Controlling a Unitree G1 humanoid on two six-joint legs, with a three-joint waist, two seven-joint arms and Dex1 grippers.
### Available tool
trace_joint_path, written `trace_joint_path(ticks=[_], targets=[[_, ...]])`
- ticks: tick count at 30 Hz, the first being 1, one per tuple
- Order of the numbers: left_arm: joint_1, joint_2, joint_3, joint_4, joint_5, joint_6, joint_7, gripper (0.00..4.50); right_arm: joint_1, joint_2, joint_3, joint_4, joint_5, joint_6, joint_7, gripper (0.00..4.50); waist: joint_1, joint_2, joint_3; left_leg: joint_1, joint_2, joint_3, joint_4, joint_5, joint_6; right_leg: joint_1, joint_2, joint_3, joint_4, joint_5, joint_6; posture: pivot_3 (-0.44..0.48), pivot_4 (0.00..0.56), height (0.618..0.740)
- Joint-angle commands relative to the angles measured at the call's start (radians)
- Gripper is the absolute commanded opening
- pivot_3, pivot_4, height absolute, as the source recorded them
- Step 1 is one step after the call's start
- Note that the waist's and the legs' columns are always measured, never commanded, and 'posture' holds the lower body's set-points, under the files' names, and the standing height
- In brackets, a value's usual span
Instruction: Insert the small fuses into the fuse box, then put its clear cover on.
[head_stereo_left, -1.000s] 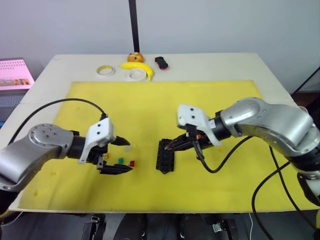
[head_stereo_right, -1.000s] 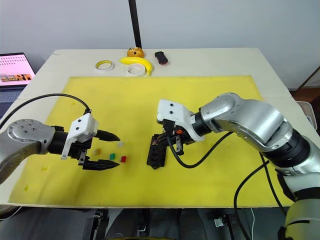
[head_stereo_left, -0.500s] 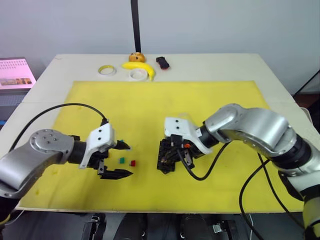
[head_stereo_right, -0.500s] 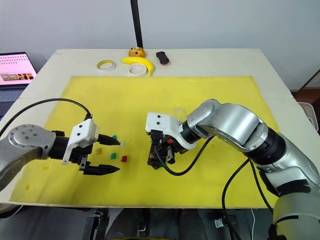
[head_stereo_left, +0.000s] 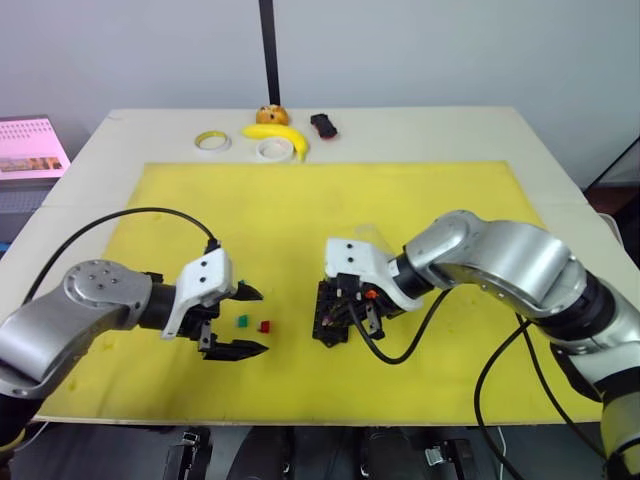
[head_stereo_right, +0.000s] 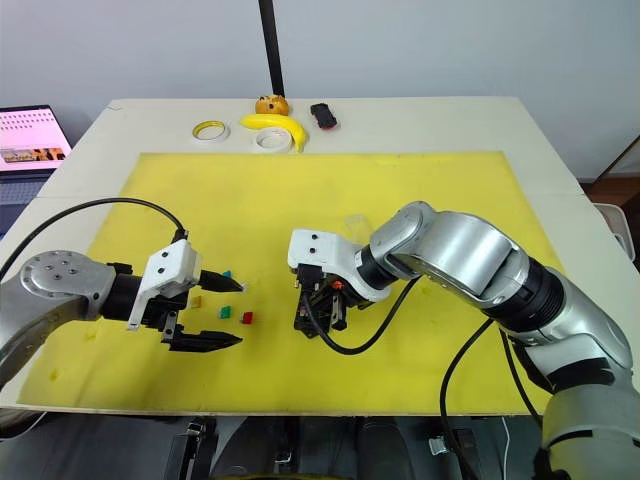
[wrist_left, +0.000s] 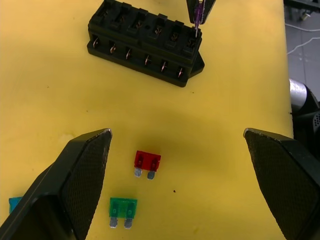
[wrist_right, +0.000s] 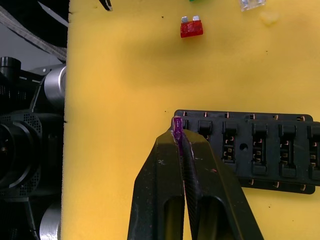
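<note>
A pale tabletop (head_stereo_left: 560, 150) under a grey wall is carrying a yellow mat (head_stereo_left: 330, 210). Along its far edge a yellow tape roll (head_stereo_left: 211, 140), a white tape roll (head_stereo_left: 270, 149), a banana (head_stereo_left: 280, 135) and a small black-red object (head_stereo_left: 322, 125) are lying well beyond both hands.

The left hand (head_stereo_left: 240, 320) is hovering over the mat with its fingers spread wide and nothing between them. Just ahead of its fingertips the green fuse (wrist_left: 123, 208) and the red fuse (wrist_left: 147, 161) are lying flat, and the teal fuse (head_stereo_right: 228, 274) and the yellow fuse (head_stereo_right: 196, 301) are sitting close beside it.

Further on, between the two hands, the fuse box (wrist_left: 145, 42) is resting on the mat with all its visible slots empty.

The right hand (wrist_right: 181, 137) is standing directly over the box's end slot, its fingers pressed together on the purple fuse (wrist_right: 176, 126), blades pointing down at the slot.

The likely risk is misalignment: if the blades are meeting the slot's rim instead of its contacts, pushing down could be twisting the fuse out of the pinch or shoving the unsecured box across the mat.

Compared with a second ago, the right hand has come down a little over the box, and the left hand has barely moved.
</note>
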Motion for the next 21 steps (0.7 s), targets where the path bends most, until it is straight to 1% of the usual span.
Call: trace_joint_path(ticks=[1, 4, 11, 21], targets=[[-0.014, -0.004, 0.013, -0.026, 0.007, 0.002, -0.002, 4.45, -0.001, -0.003, -0.008, -0.023, -0.003, -0.002, 0.011, 0.0, 0.0, 0.0, 0.0, 0.0, 0.0, 0.0, 0.0, 0.0, 0.0, 0.0, 0.0, 0.0, 0.0, 0.0, 0.0, 0.0, 0.15, 0.74], [-0.011, -0.007, 0.009, -0.026, 0.018, -0.005, -0.002, 4.45, 0.003, -0.007, -0.004, -0.02, -0.011, -0.01, 0.015, 0.0, 0.0, 0.0, 0.0, 0.0, 0.0, 0.0, 0.0, 0.0, 0.0, 0.0, 0.0, 0.0, 0.0, 0.0, 0.0, 0.0, 0.15, 0.74], [-0.021, -0.046, 0.011, -0.043, 0.021, -0.021, -0.001, 4.45, 0.013, -0.009, 0.017, -0.012, -0.04, -0.031, 0.022, 0.0, 0.0, 0.0, 0.0, 0.0, 0.0, 0.0, 0.001, 0.0, 0.0, 0.0, 0.0, 0.0, 0.001, 0.0, 0.0, 0.0, 0.15, 0.74], [-0.015, -0.073, 0.008, -0.045, 0.039, -0.061, -0.028, 4.45, 0.017, 0.0, 0.027, 0.0, -0.072, -0.05, 0.028, 0.0, 0.0, 0.0, 0.0, 0.0, 0.0, 0.0, 0.001, 0.0, 0.0, 0.0, 0.001, 0.0, 0.002, 0.0, 0.0, 0.0, 0.15, 0.74]])
